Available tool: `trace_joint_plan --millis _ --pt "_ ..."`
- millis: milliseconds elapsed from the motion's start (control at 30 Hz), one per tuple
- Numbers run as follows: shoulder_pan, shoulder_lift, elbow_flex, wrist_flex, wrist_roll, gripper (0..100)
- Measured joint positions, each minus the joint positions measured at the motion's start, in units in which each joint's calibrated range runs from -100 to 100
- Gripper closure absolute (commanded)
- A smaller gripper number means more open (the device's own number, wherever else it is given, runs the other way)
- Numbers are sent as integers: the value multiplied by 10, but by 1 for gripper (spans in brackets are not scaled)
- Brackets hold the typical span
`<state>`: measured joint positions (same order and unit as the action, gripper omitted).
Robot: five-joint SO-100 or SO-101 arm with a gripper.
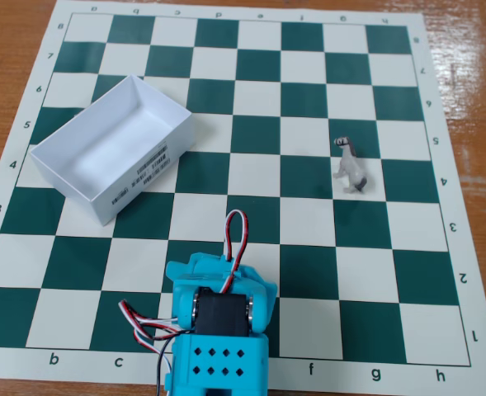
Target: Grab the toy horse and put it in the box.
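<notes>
The toy horse (351, 166) is a tiny white figurine with dark grey mane. It stands upright on the chessboard mat at the right, around the f/g columns of row 4. The box (110, 148) is an open-topped white cardboard box with a barcode label on its near long side. It lies on the left of the mat and is empty. My blue arm (219, 322) is folded at the bottom middle of the view, well apart from both horse and box. The gripper's fingers do not show clearly, and nothing is seen held.
The green and white chessboard mat (309, 280) covers a wooden table (482, 124). Red, white and black cables (236, 239) loop above the arm and at its left side.
</notes>
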<state>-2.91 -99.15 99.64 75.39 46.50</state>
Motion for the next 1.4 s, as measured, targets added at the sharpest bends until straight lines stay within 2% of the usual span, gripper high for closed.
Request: trace_joint_plan --millis 167,533,700,900,1200,1400 --pt "32 -1 0 0 0 61" --pt "36 -1 0 0 0 61" --pt "52 -1 0 -46 7 61" --pt "75 8 -8 -85 42 61" --pt "121 106 -118 -143 109 61" --pt "166 192 -149 -259 157 61"
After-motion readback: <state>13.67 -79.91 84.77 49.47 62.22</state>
